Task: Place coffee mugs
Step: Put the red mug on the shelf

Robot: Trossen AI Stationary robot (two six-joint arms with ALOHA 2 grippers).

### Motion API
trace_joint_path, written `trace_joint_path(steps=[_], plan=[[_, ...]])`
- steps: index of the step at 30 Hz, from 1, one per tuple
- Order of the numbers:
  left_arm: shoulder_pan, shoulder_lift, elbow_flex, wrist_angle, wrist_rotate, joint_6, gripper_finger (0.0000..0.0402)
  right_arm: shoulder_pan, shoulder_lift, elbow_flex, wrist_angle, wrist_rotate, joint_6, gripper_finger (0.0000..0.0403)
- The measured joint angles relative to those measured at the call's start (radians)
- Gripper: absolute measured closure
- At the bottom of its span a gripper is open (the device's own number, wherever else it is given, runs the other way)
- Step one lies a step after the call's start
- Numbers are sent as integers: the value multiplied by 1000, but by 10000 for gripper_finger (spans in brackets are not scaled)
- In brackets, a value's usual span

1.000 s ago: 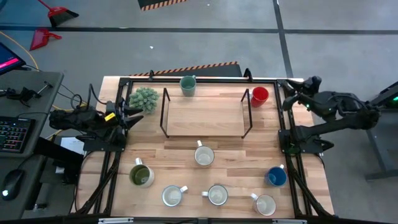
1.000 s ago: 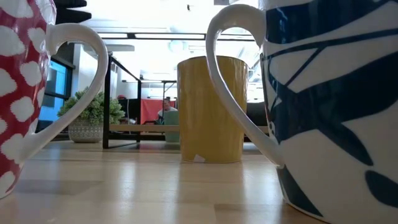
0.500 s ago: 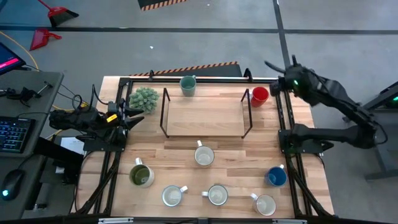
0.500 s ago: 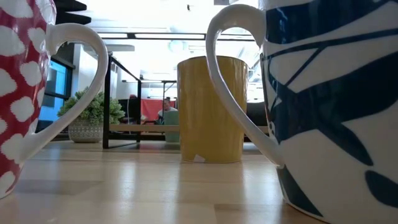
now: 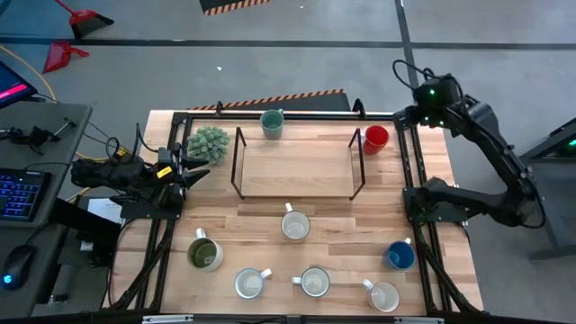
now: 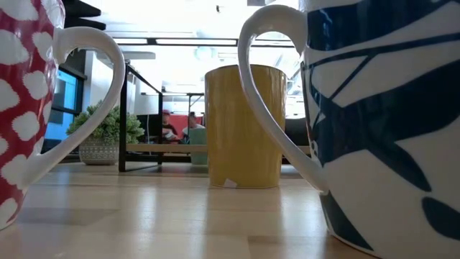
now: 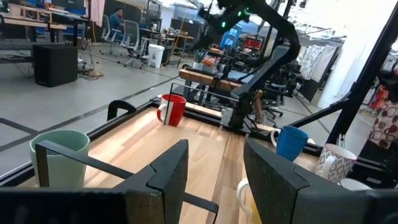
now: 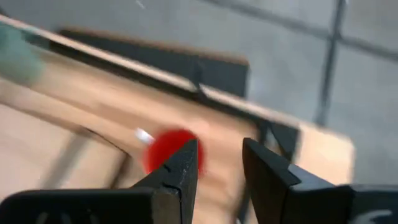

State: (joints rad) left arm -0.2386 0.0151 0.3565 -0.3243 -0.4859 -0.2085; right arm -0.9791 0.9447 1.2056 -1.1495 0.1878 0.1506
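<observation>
Reaching: right gripper (image 8: pixel 217 165), jaws parted and empty, poised above the small round red ceramic mug (image 5: pixel 376 138) at the wooden table's (image 5: pixel 270 234) far right corner beside the black wire rack (image 5: pixel 297 162); next move: descend, close on rim; left gripper (image 7: pixel 214 171) waits open at left edge.

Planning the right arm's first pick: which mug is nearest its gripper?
The red mug, at the table's far right corner, just left of the open right gripper; every other mug sits farther away.
</observation>
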Motion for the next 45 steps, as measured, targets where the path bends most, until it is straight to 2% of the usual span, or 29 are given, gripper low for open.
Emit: trace_joint_path(steps=[4, 7, 11, 14, 20, 31, 37, 45], plan=[[0, 1, 0, -1, 0, -4, 257, -30, 42, -89, -4, -15, 17, 295], [0, 1, 0, -1, 0, -34, 257, -22, 51, -135, 22, 33, 59, 295], [0, 1, 0, 0, 1, -52, 257, -21, 63, -190, 60, -26, 102, 295], [0, 1, 0, 0, 1, -52, 257, -13, 76, -231, 112, -31, 147, 295], [0, 1, 0, 0, -4, -51, 257, 31, 114, -285, 150, 45, 199, 288], [0, 1, 1, -1, -22, -51, 257, 82, 177, -307, 205, 76, 306, 226], [1, 1, 1, -1, -22, -51, 257, 99, 281, -307, 305, 38, 376, 227], [1, 1, 1, -1, -22, -52, 257, 99, 402, -307, 293, 67, 418, 231]])
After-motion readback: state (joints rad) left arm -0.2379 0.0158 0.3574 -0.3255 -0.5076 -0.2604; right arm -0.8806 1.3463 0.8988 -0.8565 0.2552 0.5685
